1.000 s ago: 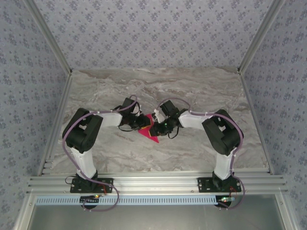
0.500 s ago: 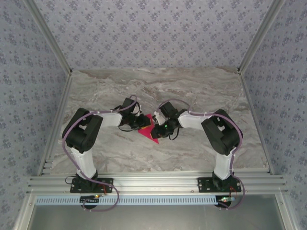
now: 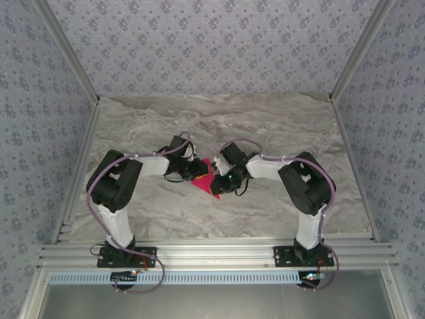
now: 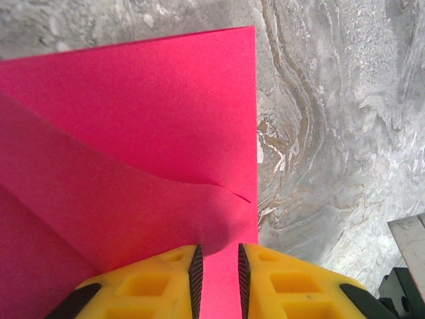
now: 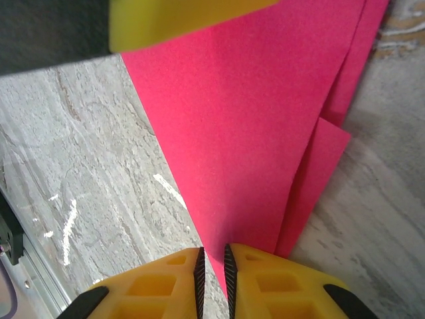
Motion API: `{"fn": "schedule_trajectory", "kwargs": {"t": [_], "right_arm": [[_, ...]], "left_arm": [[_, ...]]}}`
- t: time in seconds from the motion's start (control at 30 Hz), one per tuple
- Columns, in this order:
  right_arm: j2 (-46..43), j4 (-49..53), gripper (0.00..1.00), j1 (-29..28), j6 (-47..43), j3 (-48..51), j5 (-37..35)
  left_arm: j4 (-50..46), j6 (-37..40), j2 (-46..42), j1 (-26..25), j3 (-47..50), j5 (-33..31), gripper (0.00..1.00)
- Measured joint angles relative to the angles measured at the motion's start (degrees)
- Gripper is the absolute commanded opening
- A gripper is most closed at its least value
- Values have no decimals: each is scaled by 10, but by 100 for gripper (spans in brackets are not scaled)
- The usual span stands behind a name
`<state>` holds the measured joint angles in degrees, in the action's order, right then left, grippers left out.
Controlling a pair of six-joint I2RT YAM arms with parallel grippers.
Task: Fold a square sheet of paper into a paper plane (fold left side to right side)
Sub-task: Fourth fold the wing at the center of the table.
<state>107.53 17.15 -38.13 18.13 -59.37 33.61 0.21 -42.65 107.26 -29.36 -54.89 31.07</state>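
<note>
Pink paper (image 3: 206,181) lay in the middle of the gray stone table (image 3: 279,126), between your two grippers. It was folded, so it looked like a pointy shape and not a square.

On the left, your left arm (image 3: 114,186) reached in toward the middle. Your left gripper (image 4: 219,256) pointed down at the pink paper. Its two yellow fingers (image 4: 153,282) had black pads and stood close together, with a thin gap between them. You could see pink in that gap, so the fingers were a little bit apart and sat over the paper near one straight edge. I could not tell if the tips pushed on it. In front of those fingers, one flap lay across the sheet under it. The flap bulged up a little near the edge.

On the right, your right gripper (image 5: 214,256) pointed down too. Its two fingers were also a little apart, with a thin gap. The sharp corner of the paper reached into that gap. A second layer of paper peeked out beside it, with its own small point. Your right arm (image 3: 307,186) reached in from the other side.

I counted one paper, two arms, two grippers, and two fingers on each gripper.
</note>
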Motion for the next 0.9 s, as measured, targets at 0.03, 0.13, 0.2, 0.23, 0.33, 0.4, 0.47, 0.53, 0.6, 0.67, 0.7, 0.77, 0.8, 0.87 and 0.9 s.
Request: {"fn": "schedule_trajectory", "kwargs": {"t": [0.03, 0.13, 0.2, 0.23, 0.33, 0.4, 0.47, 0.53, 0.6, 0.67, 0.7, 0.77, 0.8, 0.87, 0.9], "right_arm": [[-1, -1, 21, 0, 0, 3, 0], [-8, -7, 20, -1, 0, 13, 0], [-14, -11, 21, -3, 0, 22, -2], [-18, -12, 21, -4, 0, 27, -3], [-30, -17, 20, -6, 0, 43, -5], [-37, -20, 20, -6, 0, 52, -6], [-44, -22, 21, -6, 0, 61, -7], [-52, -21, 20, -6, 0, 71, -9], [-60, -19, 20, -6, 0, 80, -9], [-67, -13, 20, -6, 0, 87, -9], [-70, -7, 20, -6, 0, 90, -9], [-77, 7, 20, -6, -2, 95, -9], [-82, 17, 20, -6, -2, 97, -9], [-96, 43, 20, -6, -2, 102, -12], [-106, 62, 20, -6, -2, 107, -13]], "left_arm": [[0, 0, 0, 0, 0, 0, 23], [0, 0, 0, 0, 0, 5, 23], [0, 0, 0, 0, 2, 11, 23], [0, 0, 1, 0, 3, 14, 23], [-1, 0, 1, -1, 4, 20, 23], [-1, 0, 1, -1, 4, 23, 23], [-1, 0, 1, -1, 5, 25, 23], [-1, 0, 1, -1, 5, 26, 23], [-1, 0, 1, -1, 5, 26, 23], [-1, 0, 1, -1, 5, 26, 23], [-1, 0, 1, -1, 5, 26, 23], [-1, 0, 1, -1, 5, 26, 23], [-1, 0, 1, 0, 5, 26, 23], [-1, 0, 1, 0, 5, 25, 23], [-1, 0, 1, 0, 5, 26, 23]]}}
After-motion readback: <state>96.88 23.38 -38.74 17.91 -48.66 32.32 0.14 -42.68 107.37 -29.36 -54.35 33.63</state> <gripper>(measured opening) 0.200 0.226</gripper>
